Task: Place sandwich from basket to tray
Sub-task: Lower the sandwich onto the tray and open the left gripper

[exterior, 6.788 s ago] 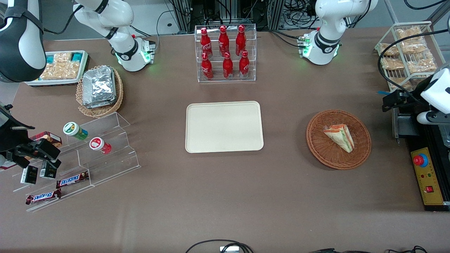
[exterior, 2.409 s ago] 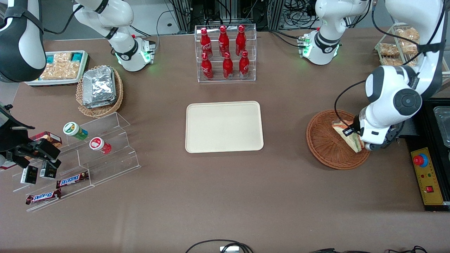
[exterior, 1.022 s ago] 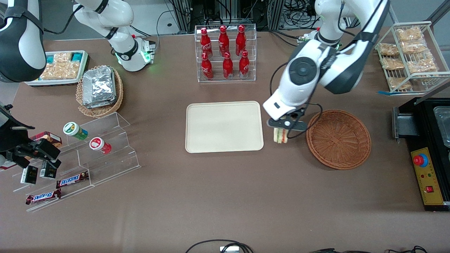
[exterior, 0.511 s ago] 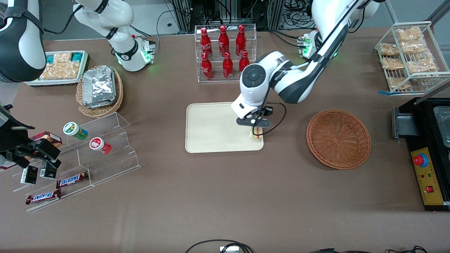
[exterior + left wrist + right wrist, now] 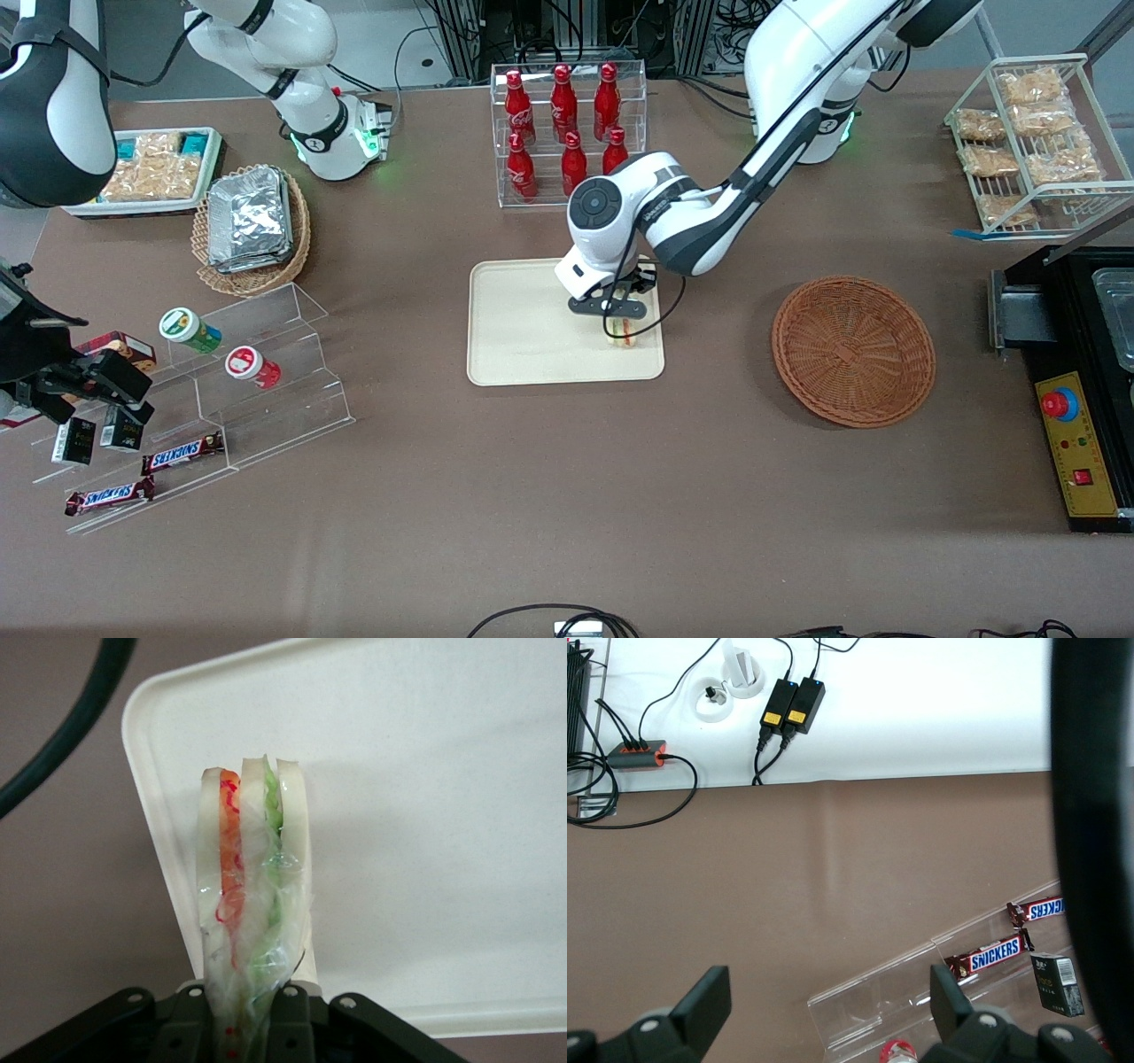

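Gripper: over the tray's end nearest the basket, fingers pinching the sandwich
Sandwich: held on edge above the cream tray, orange and green layers showing
Basket: reddish-brown wicker, toward the working arm's end

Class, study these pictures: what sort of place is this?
Probably a robotics lab staged as a snack shop: a rack of red bottles, Snickers bars on clear steps, and a claw holding a sandwich over a tray.
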Controlling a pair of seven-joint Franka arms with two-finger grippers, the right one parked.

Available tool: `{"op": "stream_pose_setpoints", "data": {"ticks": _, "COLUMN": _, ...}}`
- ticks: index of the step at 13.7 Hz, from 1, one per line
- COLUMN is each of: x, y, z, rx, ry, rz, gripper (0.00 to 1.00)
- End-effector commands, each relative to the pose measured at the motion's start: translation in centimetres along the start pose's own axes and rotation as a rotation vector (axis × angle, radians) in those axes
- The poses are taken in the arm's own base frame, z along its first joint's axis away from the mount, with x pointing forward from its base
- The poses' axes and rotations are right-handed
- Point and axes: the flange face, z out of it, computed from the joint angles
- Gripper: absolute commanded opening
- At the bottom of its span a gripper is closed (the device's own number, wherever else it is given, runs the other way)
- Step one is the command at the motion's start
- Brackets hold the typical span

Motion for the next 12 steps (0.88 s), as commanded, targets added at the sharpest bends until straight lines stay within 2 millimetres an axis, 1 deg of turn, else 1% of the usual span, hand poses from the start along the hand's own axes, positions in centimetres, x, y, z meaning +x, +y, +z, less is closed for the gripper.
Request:
{"op": "stream_pose_setpoints", "data": {"ticks": 1, "x": -0.1, "y": 0.9, "z": 1.4, "rx": 0.017, "ry": 0.005, "rz": 0.002, "gripper": 0.05}}
{"op": "stream_pose_setpoints", "data": {"ticks": 2, "x": -1.2, "y": 1.7, "z": 2.2, "rx": 0.029, "ry": -0.004, "rz": 0.023, "gripper": 0.05}}
{"op": "stream_pose_setpoints", "data": {"ticks": 4, "x": -1.4, "y": 1.7, "z": 2.7, "rx": 0.035, "ry": -0.013, "rz": 0.026, "gripper": 0.07}}
{"op": "stream_pose_setpoints", "data": {"ticks": 6, "x": -1.5, "y": 1.8, "z": 3.1, "rx": 0.036, "ry": -0.019, "rz": 0.016, "gripper": 0.2}}
{"op": "stream_pose_setpoints", "data": {"ticks": 7, "x": -1.5, "y": 1.8, "z": 3.2, "rx": 0.036, "ry": -0.021, "rz": -0.009, "gripper": 0.37}}
{"op": "stream_pose_setpoints", "data": {"ticks": 8, "x": -1.5, "y": 1.8, "z": 3.2, "rx": 0.038, "ry": -0.02, "rz": -0.016, "gripper": 0.56}}
{"op": "stream_pose_setpoints", "data": {"ticks": 10, "x": -1.3, "y": 1.8, "z": 3.3, "rx": 0.039, "ry": -0.025, "rz": -0.019, "gripper": 0.99}}
{"op": "stream_pose_setpoints", "data": {"ticks": 12, "x": -1.2, "y": 1.6, "z": 3.0, "rx": 0.044, "ry": -0.027, "rz": -0.028, "gripper": 1.0}}
